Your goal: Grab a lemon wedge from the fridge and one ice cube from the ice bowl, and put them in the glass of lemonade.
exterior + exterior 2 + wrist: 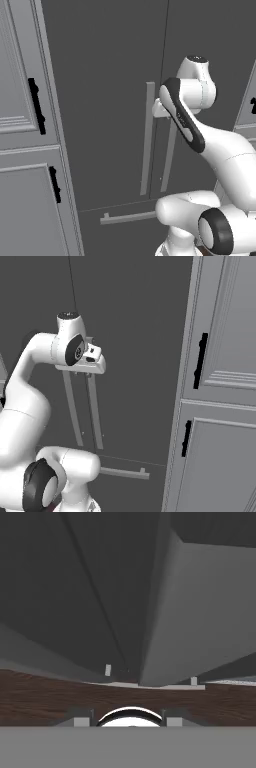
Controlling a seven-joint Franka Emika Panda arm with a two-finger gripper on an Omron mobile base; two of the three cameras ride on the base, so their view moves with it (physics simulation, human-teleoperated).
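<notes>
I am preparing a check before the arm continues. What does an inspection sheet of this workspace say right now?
Surface: dark wooden floor below the fridge; no worktop seen.
Job's things: fridge, both doors look closed; two upright bar handles side by side at the door seam, and one drawer handle lying level lower down.
Clutter: nothing seen.
Grippers: tool is up against the fridge front near the top of the bar handles; whether it grips one cannot be told.
Cables: nothing seen.
Surroundings: light grey panelled cabinets with black handles on both sides of the fridge.
</notes>
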